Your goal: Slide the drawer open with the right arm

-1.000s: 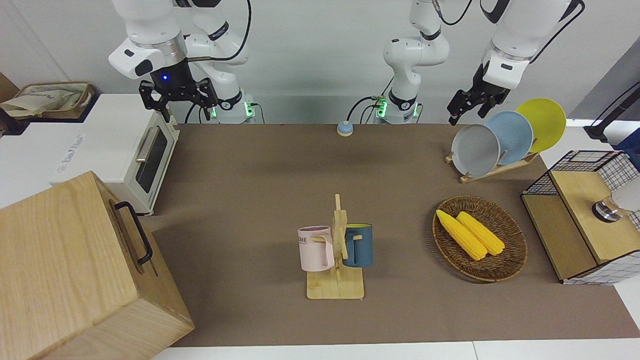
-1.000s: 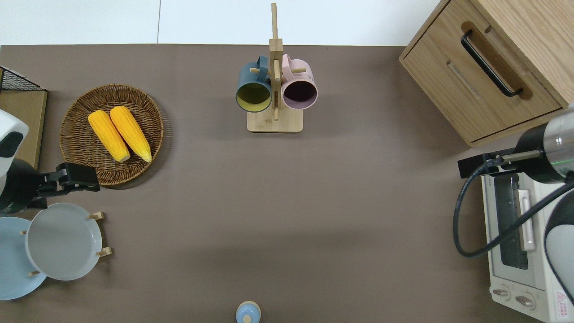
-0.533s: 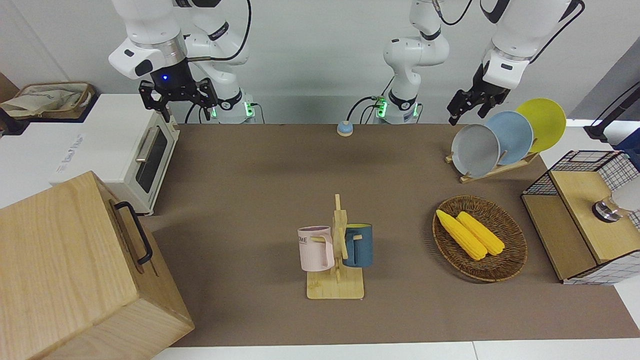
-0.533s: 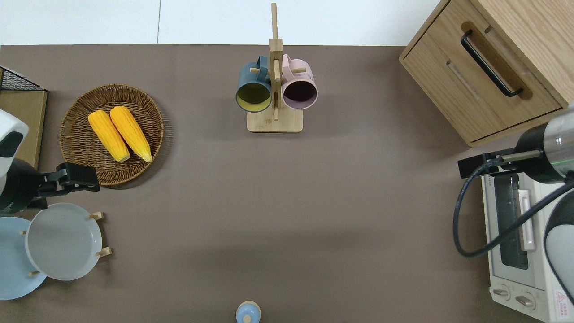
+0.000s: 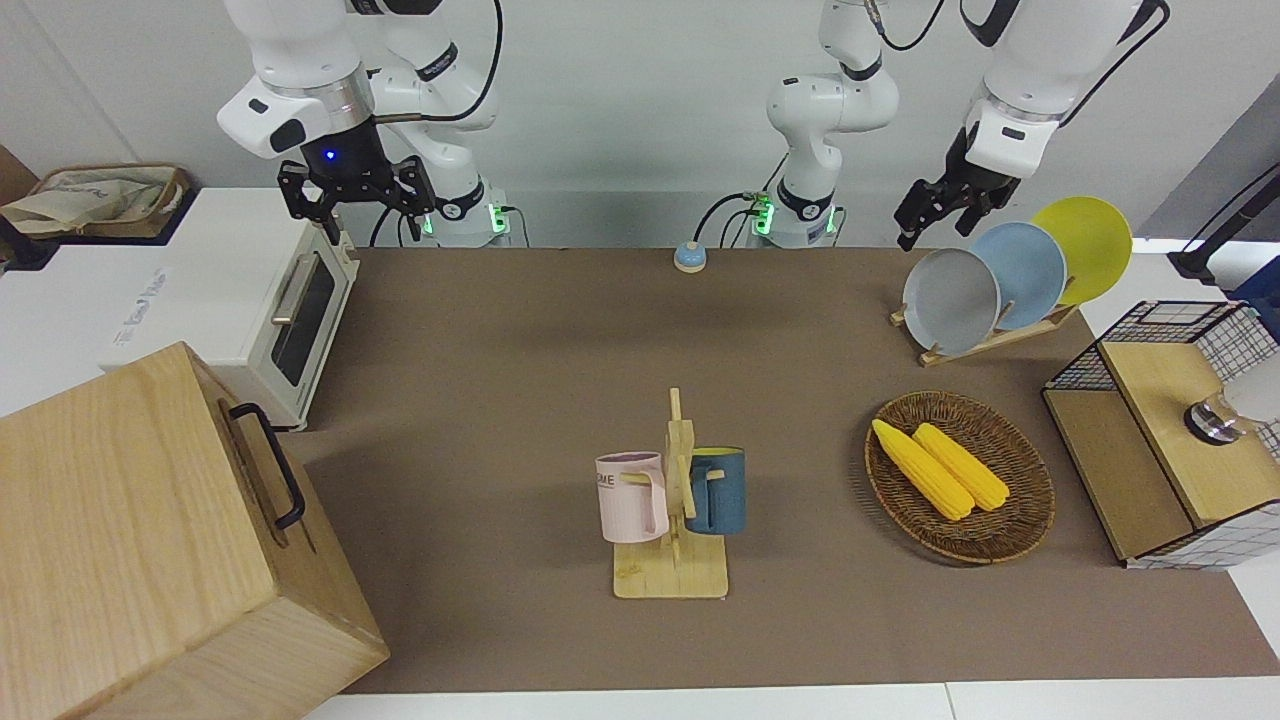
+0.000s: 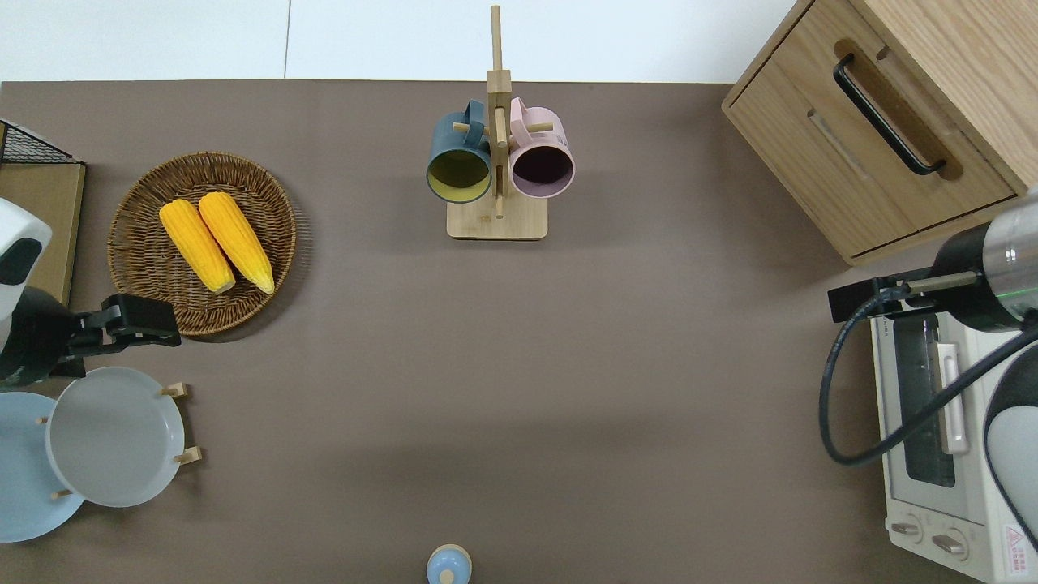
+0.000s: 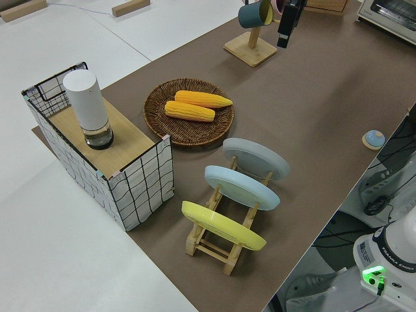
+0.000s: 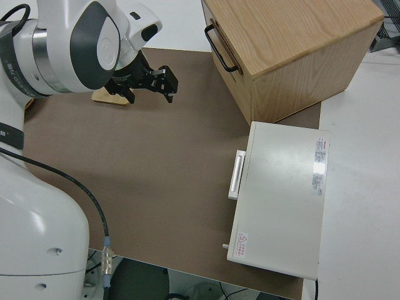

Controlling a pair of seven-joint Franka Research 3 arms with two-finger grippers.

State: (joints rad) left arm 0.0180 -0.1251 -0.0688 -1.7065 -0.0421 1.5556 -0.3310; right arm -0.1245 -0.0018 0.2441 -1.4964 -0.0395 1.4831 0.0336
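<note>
The drawer point(image 6: 872, 162) is the top one of the pale wooden cabinet point(image 5: 120, 540) at the right arm's end of the table, farther from the robots than the toaster oven. It is shut. Its black bar handle point(image 6: 885, 115) also shows in the front view point(image 5: 270, 465) and the right side view point(image 8: 220, 47). My right gripper point(image 5: 358, 205), with the blue wrist light, is open and empty. It hangs in the air over the table edge by the oven's corner nearest the cabinet point(image 6: 843, 302), apart from the handle; it also shows in the right side view point(image 8: 167, 84). The left arm is parked.
A white toaster oven point(image 6: 932, 430) sits beside the cabinet, nearer to the robots. A mug rack point(image 6: 496, 219) with two mugs stands mid-table. A basket point(image 6: 146, 276) with corn, a plate rack point(image 6: 113, 438) and a wire-grid box point(image 5: 1160, 430) are at the left arm's end.
The right gripper has not moved in the front view. Nothing has visibly moved; the drawer stays shut.
</note>
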